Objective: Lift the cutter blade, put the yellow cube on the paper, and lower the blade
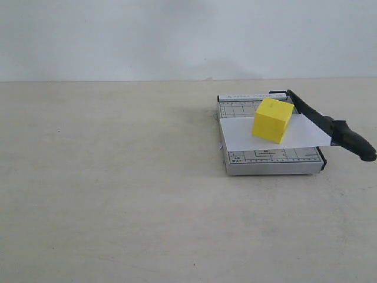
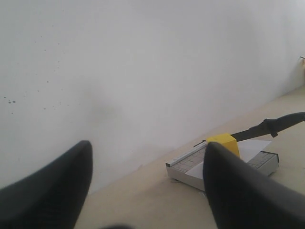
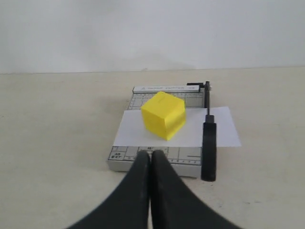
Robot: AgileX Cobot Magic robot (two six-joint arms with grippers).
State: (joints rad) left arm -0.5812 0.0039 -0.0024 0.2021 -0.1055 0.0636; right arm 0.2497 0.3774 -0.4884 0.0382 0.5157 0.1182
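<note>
The yellow cube [image 1: 273, 119] sits on the white paper [image 1: 238, 134], which lies across the grey cutter base [image 1: 268, 160]. The black cutter blade [image 1: 333, 127] is raised from its hinge at the base's back right corner, its thick handle up in the air. In the right wrist view my right gripper [image 3: 150, 155] is shut and empty, just in front of the base [image 3: 157, 157], with the cube [image 3: 163, 114] and blade [image 3: 208, 145] beyond. In the left wrist view my left gripper [image 2: 147, 157] is open and empty, well away from the cutter [image 2: 188, 164]. Neither gripper shows in the exterior view.
The cutter stands on a beige tabletop [image 1: 118, 188] with a white wall [image 1: 177, 35] behind it.
</note>
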